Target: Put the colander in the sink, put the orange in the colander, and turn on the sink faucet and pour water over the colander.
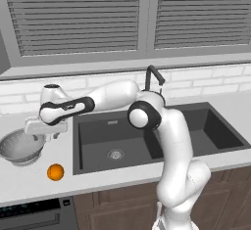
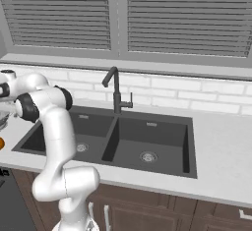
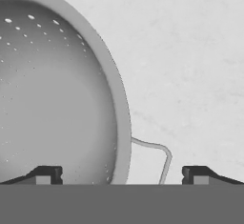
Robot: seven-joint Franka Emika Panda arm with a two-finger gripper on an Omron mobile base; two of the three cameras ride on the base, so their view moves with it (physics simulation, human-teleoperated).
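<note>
Nothing is done yet: the colander (image 1: 20, 147) sits on the surface (image 1: 98, 175) left of the sink (image 1: 117, 146), the orange (image 1: 55, 172) just before it; the claw (image 3: 122, 174) hangs wide over its rim and handle, faucet (image 2: 115, 91) dry
</note>
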